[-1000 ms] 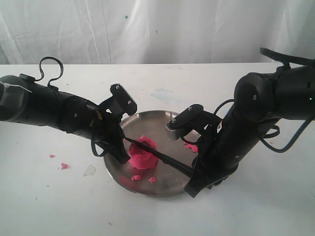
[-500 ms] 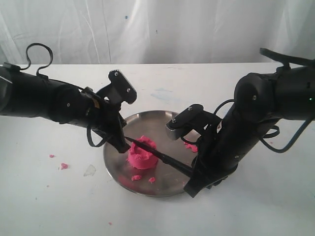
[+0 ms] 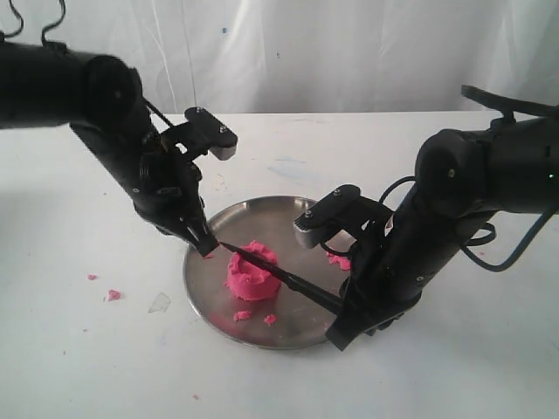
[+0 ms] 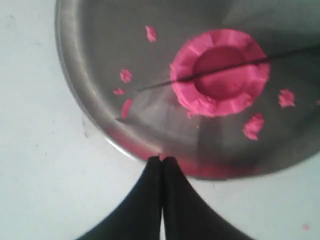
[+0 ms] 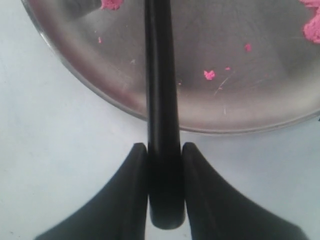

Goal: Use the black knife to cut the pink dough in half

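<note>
The pink dough point(image 3: 251, 272) is a single round lump with a dented top, in the middle of the round metal plate point(image 3: 196, 288). Across its top lies the black knife point(image 3: 301, 286), its point sticking out past the dough's left side. My right gripper point(image 3: 346, 316) is shut on the knife's handle point(image 5: 162, 100) just off the plate's near right rim. My left gripper point(image 3: 206, 249) is shut and empty, with its tips over the plate's left rim, close to the knife's point. In the left wrist view the thin blade point(image 4: 155, 86) crosses the dough point(image 4: 220, 72).
Pink crumbs lie on the plate point(image 3: 242, 315), and a larger bit point(image 3: 339, 260) sits near my right arm. More crumbs point(image 3: 112, 294) and a clear scrap point(image 3: 158, 302) lie on the white table to the left. A white curtain hangs behind.
My left arm has lifted and swung up and back, its fingertips drawing from the dough's side out to the plate's left rim. The right arm, knife and dough have stayed put.
</note>
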Controlling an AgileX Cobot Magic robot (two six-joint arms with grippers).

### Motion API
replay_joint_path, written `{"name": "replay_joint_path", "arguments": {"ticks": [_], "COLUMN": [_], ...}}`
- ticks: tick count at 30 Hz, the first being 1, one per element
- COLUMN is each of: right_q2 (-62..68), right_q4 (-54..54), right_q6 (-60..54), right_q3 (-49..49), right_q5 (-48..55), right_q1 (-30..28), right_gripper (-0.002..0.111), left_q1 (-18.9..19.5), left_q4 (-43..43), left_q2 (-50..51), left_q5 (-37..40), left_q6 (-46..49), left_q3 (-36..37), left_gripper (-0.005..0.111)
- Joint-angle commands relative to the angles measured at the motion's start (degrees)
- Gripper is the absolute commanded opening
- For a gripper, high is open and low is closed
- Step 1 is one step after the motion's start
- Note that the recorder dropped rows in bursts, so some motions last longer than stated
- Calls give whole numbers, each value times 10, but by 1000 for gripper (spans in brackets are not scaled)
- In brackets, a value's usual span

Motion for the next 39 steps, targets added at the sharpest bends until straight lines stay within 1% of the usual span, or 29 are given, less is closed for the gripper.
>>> {"name": "replay_joint_path", "arguments": {"ticks": [1, 2, 3, 4, 5, 7, 9, 10, 12, 14, 16, 17, 19, 20, 21, 22, 24, 26, 27, 29, 32, 34, 37, 39], "right_q2": [-1, -1, -1, -1, -1, -1, -1, -1, -1, -1, -1, -1, -1, -1, -1, -1, -1, -1, -1, -1, -1, -1, -1, -1], "right_q4": [5, 5, 5, 5, 5, 5, 5, 5, 5, 5, 6, 8, 8, 8, 8, 8, 8, 8, 8, 8, 8, 8, 8, 8], "right_q6": [3, 3, 3, 3, 3, 3, 3, 3, 3, 3, 3, 3, 3, 3, 3, 3, 3, 3, 3, 3, 3, 3, 3, 3], "right_q3": [2, 2, 2, 2, 2, 2, 2, 2, 2, 2, 2, 2, 2, 2, 2, 2, 2, 2, 2, 2, 2, 2, 2, 2], "right_q5": [-3, -2, 0, 0, 0, 0, 0, 0, -1, -2, -2, -2, -2, -2, -2, -2, -2, -2, -2, -2, -2, -3, -4, -4], "right_q1": [0, 0, 0, 0, 0, 0, 0, 0, 0, 0, 0, 0, 0, 0, 0, 0, 0, 0, 0, 0, 0, 0, 0, 0], "right_gripper": [0, 0, 0, 0, 0, 0, 0, 0, 0, 0, 0, 0, 0, 0, 0, 0, 0, 0, 0, 0, 0, 0, 0, 0], "left_q1": [1, 1, 4, 8, 13, 24, 37, 41, 56, 69, 80, 84, 87, 90, 94, 98, 110, 121, 127, 136, 149, 155, 155, 155], "left_q4": [166, 191, 184, 157, 109, -7, -122, -162, -198, -210, -234, -262, -359, -422, -505, -574, -717, -792, -818, -842, -823, -809, -812, -827], "left_q2": [28, 32, 35, 38, 40, 43, 45, 45, 45, 47, 51, 54, 62, 68, 69, 69, 69, 69, 69, 69, 69, 72, 72, 72], "left_q5": [140, 126, 109, 88, 59, 12, -19, -29, -43, -53, -74, -88, -109, -115, -116, -116, -75, -27, -15, -19, -57, -66, -91, -92], "left_q6": [-128, -163, -169, -161, -134, -39, 42, 65, 99, 103, 111, 139, 264, 353, 438, 508, 685, 802, 836, 851, 802, 775, 794, 812], "left_q3": [-51, -50, -50, -50, -50, -50, -50, -50, -50, -50, -38, -27, 0, 17, 34, 48, 76, 96, 104, 109, 110, 121, 150, 162], "left_gripper": [0, 0, 0, 0, 0, 0, 0, 0, 0, 0, 0, 0, 0, 0, 0, 0, 0, 0, 0, 0, 0, 0, 0, 0]}}
